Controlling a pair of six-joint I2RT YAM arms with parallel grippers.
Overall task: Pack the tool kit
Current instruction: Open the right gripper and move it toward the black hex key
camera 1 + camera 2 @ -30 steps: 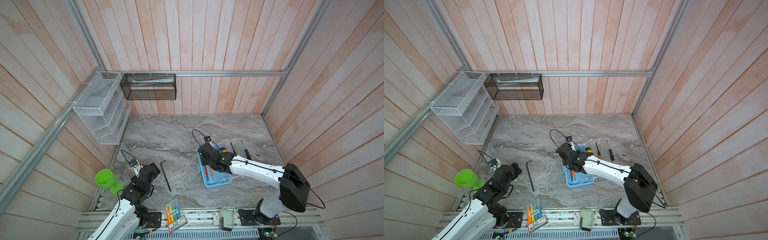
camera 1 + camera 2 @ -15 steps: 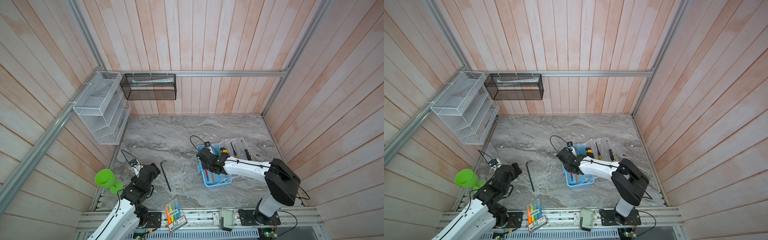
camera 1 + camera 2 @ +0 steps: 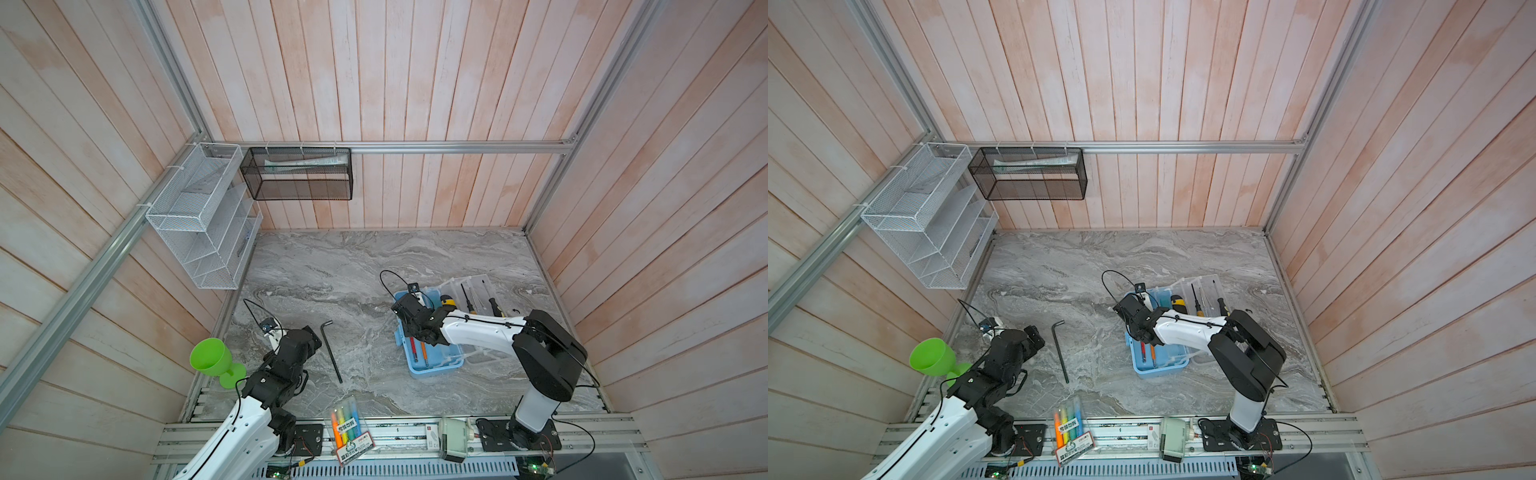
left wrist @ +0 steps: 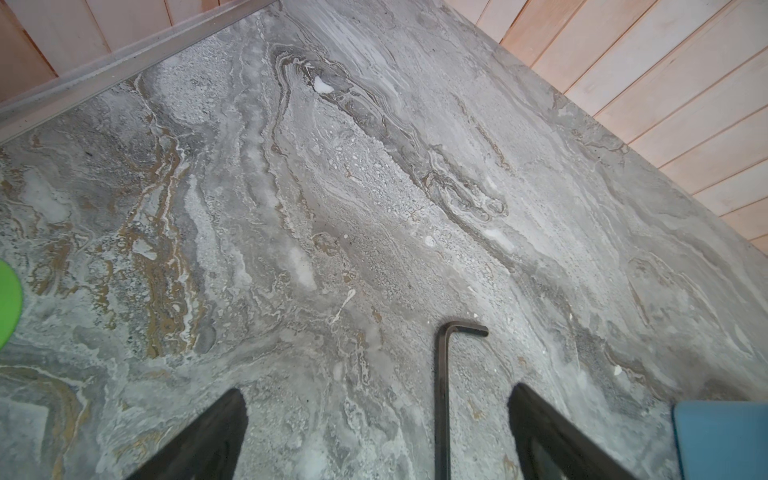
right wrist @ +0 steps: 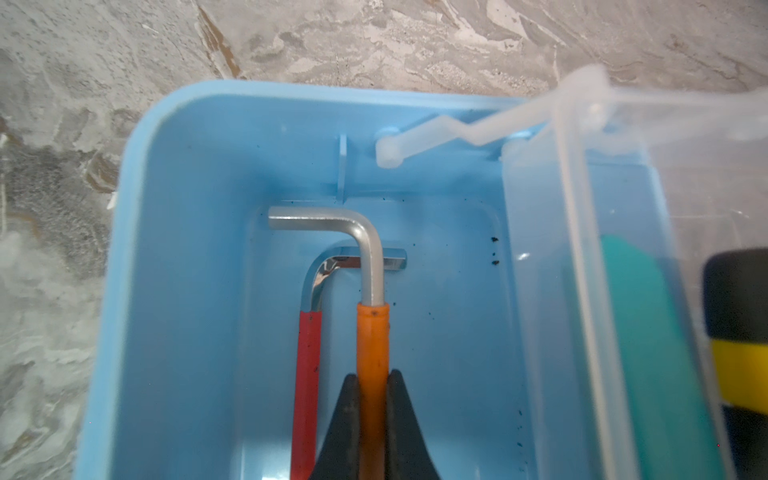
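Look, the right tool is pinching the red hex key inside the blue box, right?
Not quite. The right tool is pinching the orange hex key, not the red hex key, which lies beside it inside the blue box. The right wrist view shows it.

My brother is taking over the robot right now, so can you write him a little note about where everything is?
Right pincer: shut on the orange hex key, inside the blue box.
Left pincer: open, empty, by the black hex key on the table.
Done: red hex key lies in the box; screwdrivers are in the clear tray.
To do: release orange key, pack black key, close box.
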